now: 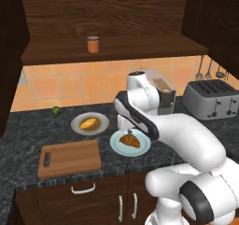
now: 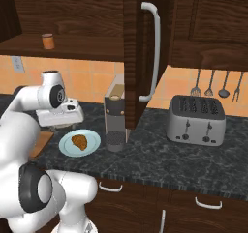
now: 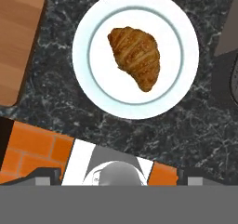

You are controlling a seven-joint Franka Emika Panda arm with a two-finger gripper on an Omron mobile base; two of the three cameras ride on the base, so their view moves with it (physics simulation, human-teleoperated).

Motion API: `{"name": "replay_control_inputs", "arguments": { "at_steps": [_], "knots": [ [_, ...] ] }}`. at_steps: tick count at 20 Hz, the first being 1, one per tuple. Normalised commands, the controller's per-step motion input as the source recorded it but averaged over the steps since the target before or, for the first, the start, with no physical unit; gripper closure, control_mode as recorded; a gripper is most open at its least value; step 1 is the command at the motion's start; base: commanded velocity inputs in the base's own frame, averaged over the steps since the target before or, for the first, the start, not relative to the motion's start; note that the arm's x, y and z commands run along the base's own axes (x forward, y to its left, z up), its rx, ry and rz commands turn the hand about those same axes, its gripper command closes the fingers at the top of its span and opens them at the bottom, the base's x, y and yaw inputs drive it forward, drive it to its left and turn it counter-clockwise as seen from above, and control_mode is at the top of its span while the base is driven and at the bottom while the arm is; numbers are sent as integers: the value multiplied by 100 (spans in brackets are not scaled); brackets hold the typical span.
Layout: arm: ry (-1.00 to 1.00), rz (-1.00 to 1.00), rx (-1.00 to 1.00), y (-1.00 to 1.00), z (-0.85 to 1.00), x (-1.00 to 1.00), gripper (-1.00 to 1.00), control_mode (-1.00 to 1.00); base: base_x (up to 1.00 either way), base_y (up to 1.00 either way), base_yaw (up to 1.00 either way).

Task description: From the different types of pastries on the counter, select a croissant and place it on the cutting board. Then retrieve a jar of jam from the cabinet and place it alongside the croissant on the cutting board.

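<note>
The first step is in hand: the gripper is held spread above the croissant on its white plate, and a descent onto it is called for.

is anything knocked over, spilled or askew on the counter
Nothing stands out: the brown ridged croissant lies whole on its pale blue round plate, and the light wooden cutting board sits flat beside it.
</note>
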Motion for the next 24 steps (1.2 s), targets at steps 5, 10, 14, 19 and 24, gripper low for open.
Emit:
{"name": "replay_control_inputs", "arguments": {
  "at_steps": [5, 10, 14, 19, 24],
  "knots": [
    [12, 13, 0, 0, -48, 4, -100, -100, 0, 0, 0],
    [1, 14, 0, 0, -7, 26, -100, -100, 0, 0, 0],
    [0, 3, 1, 0, -2, 6, -100, -100, 0, 0, 0],
    [-3, 0, 9, 0, -21, 2, -100, -100, 0, 0, 0],
    [-10, 0, 2, 0, -10, 4, -100, -100, 0, 0, 0]
  ]
}}
